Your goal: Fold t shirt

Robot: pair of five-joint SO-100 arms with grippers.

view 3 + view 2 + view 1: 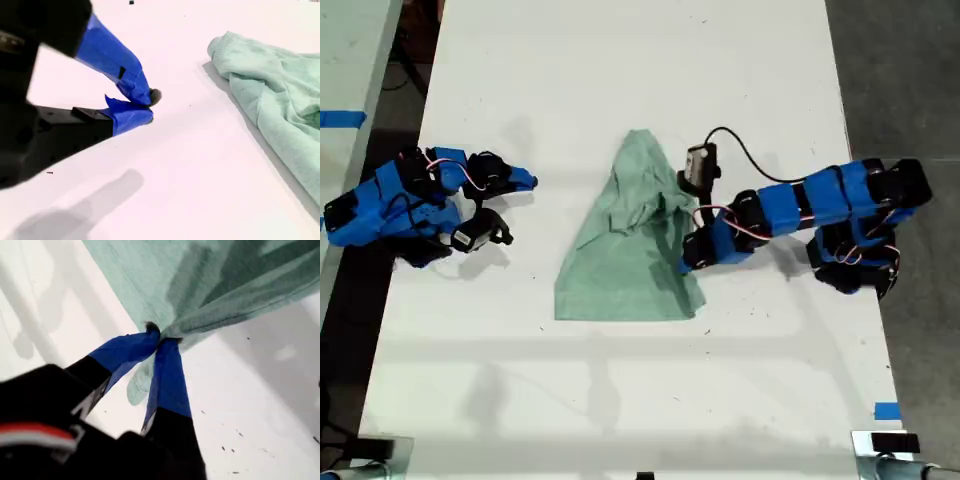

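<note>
Pinching the t shirt (210,285) edge, your first pincer (161,337) has its blue-taped tips clamped together on a fold of cloth; in the exterior view that arm reaches in from the right, low over the t shirt's (630,240) side. Your second pincer (142,105) is closed on nothing, tips touching, parked on the white table (620,60) at the exterior view's left, well apart from the shirt lying mid-table.
</note>
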